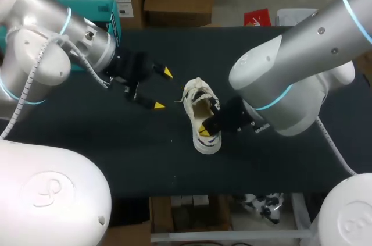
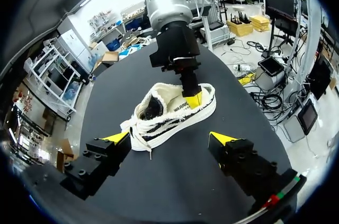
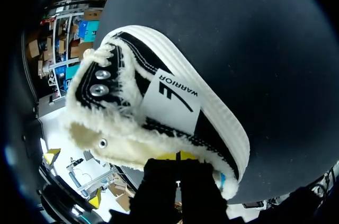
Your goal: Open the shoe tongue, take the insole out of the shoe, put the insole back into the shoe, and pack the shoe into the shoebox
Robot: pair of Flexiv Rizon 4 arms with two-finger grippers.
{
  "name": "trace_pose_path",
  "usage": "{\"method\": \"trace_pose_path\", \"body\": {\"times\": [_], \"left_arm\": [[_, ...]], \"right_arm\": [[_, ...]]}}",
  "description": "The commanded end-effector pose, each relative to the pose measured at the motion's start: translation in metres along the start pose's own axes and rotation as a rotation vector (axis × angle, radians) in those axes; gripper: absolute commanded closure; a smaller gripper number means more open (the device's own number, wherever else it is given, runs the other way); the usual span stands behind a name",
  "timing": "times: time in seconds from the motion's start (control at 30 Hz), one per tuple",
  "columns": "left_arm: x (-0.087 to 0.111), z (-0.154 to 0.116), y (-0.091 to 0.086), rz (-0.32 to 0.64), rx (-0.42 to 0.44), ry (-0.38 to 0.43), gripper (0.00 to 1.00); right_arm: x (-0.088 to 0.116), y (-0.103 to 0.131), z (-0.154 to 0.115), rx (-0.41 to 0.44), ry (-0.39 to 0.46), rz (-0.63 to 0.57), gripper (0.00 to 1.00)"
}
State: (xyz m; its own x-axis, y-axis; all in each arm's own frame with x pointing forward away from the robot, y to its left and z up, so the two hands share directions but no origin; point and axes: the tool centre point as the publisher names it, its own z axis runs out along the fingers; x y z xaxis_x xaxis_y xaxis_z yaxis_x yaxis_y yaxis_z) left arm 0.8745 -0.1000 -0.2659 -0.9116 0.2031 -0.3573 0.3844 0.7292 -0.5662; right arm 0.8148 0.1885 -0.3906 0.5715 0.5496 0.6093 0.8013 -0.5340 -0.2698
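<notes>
**Table** (image 1: pixel 87 141): black top, carries all items below.

**Teal box** (image 1: pixel 107 7): far left corner of the table, partly hidden behind the left arm.

**Left arm** (image 1: pixel 52 36): enters from the left, above the table.

**Left claw** (image 1: pixel 163 89): fingers wide apart, holding nothing. It hangs above the table just left of the shoe. In its own wrist view the left claw (image 2: pixel 169 138) faces the shoe's side, with the shoe ahead of the tips and apart from them.

**Shoe** (image 1: pixel 196 97): mid-table, upright on its white sole. It has a cream fleece lining, a black-and-white striped side and loose laces at the toe end, which lies nearest the left claw. Shoe (image 2: pixel 159 121); shoe (image 3: pixel 159 97).

**Right claw** (image 1: pixel 204 129): shut inside the shoe's opening near the heel. Both yellow tips go into the opening. Right claw (image 2: pixel 192 97); right claw (image 3: pixel 177 156), tips close together at the fleece rim.

**Right arm** (image 1: pixel 302 77): enters from the right, elbow above the table.
</notes>
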Motion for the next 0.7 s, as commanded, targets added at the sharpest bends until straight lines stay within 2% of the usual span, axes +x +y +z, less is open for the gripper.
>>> {"method": "trace_pose_path", "body": {"times": [0.03, 0.17, 0.43, 0.7], "left_arm": [[0.009, -0.002, -0.011, -0.005, -0.105, -0.031, 0.00], [0.009, -0.002, -0.011, -0.005, -0.105, -0.031, 0.00], [0.009, -0.002, -0.011, -0.005, -0.105, -0.031, 0.00], [0.009, -0.002, -0.011, -0.005, -0.105, -0.031, 0.00]], "right_arm": [[-0.002, 0.003, 0.004, 0.005, 0.014, -0.003, 1.00], [-0.003, 0.000, 0.002, -0.003, 0.024, -0.010, 1.00], [0.003, -0.009, -0.026, -0.104, -0.021, -0.041, 1.00], [-0.005, -0.001, -0.017, -0.109, -0.063, -0.020, 1.00]]}}
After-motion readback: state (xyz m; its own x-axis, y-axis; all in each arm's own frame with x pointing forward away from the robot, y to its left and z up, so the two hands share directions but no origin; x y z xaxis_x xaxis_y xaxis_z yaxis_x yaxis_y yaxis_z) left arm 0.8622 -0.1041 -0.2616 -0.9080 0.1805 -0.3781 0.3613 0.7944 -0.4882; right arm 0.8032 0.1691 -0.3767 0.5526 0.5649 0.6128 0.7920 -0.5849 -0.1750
